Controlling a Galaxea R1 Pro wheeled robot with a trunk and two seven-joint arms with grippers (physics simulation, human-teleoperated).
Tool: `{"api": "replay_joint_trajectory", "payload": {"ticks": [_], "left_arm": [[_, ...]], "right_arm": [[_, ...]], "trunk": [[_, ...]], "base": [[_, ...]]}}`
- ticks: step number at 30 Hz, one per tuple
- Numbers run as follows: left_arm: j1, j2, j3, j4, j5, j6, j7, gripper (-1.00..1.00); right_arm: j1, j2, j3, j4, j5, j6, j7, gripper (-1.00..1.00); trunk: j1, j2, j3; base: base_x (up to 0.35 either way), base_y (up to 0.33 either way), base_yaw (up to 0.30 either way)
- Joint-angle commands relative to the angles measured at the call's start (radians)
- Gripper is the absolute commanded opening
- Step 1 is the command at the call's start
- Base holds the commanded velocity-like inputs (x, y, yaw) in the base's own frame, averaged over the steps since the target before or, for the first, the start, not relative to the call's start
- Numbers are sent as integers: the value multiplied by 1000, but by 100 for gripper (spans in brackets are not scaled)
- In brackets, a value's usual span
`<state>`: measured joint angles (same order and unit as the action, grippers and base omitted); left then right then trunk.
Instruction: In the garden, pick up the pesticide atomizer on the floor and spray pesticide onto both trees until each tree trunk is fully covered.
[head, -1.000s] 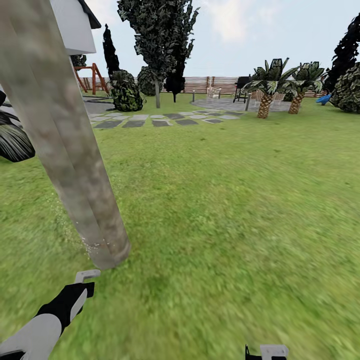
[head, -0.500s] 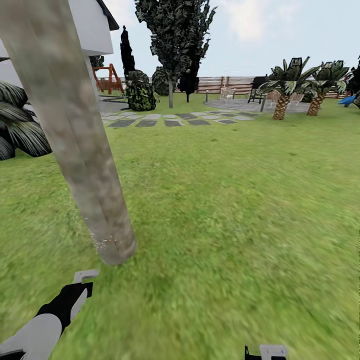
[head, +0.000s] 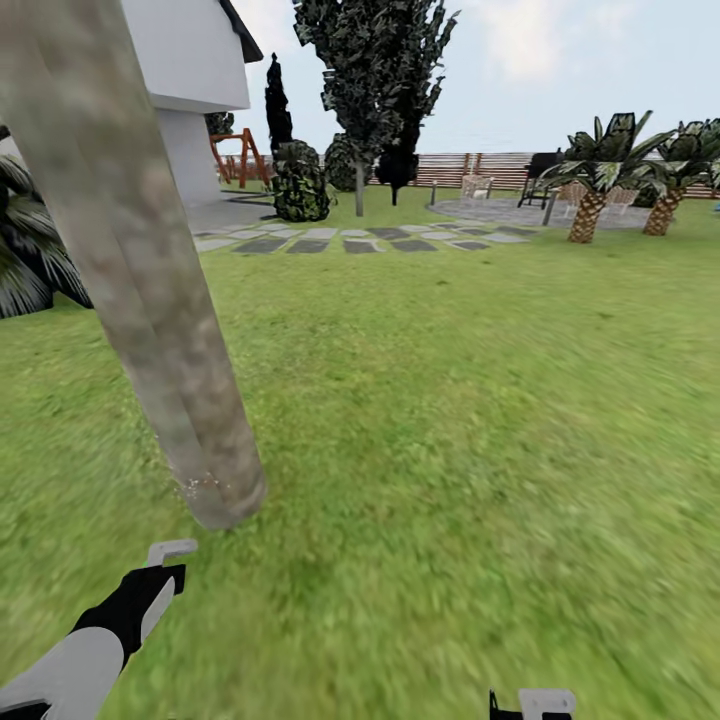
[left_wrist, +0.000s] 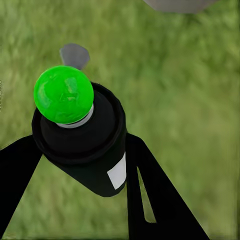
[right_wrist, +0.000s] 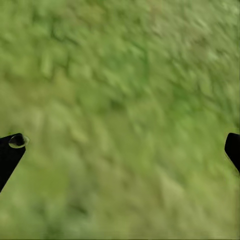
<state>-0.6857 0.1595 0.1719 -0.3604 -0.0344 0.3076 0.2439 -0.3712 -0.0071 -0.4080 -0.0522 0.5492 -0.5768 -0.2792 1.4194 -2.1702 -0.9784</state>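
A thick, pale grey-brown mottled tree trunk (head: 150, 300) leans up from the lawn at the left of the head view. A few whitish pesticide specks (head: 197, 485) cling near its base. Just short of that base is my left gripper (head: 168, 562). In the left wrist view the left gripper (left_wrist: 80, 150) is shut on the pesticide atomizer (left_wrist: 82, 145), a black bottle whose round top shows bright green here. My right gripper (head: 532, 704) sits at the bottom edge. The right gripper (right_wrist: 120, 150) is open over bare grass. A second tall tree (head: 370, 80) stands far off.
Lawn stretches ahead and to the right. A white house (head: 185, 90) and a dark spiky plant (head: 30, 250) lie behind the trunk. Stepping stones (head: 350, 242), a round bush (head: 300, 185), palms (head: 590, 190), a black grill (head: 545, 175) and the slat fence (head: 480, 165) are far away.
The whole head view has shifted to the right, so the camera has turned left. Both arms keep their places in the picture. Fewer specks show beside the trunk's base.
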Motion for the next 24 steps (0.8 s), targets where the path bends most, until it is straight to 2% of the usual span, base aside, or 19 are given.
{"api": "replay_joint_trajectory", "payload": {"ticks": [1, 10, 18, 24], "left_arm": [[0, 0, 0, 0, -1, 0, 0, -100], [0, -5, 0, 0, 1, -1, 0, -100], [0, -8, 0, 0, 1, -1, 0, -100], [0, -8, 1, -1, 0, -1, 0, -100]], "right_arm": [[0, 0, 0, 0, 0, 0, 0, 100], [0, -1, 0, 0, 0, 0, 0, 100], [0, -1, 0, 0, 0, 0, 0, 100], [0, -1, 0, 0, 0, 0, 0, 100]], "trunk": [[0, 0, 0], [0, 0, 0], [0, 0, 0], [0, 0, 0]], "base": [[132, -263, 213], [186, -236, 32], [163, -235, 257], [27, -219, 277]]}}
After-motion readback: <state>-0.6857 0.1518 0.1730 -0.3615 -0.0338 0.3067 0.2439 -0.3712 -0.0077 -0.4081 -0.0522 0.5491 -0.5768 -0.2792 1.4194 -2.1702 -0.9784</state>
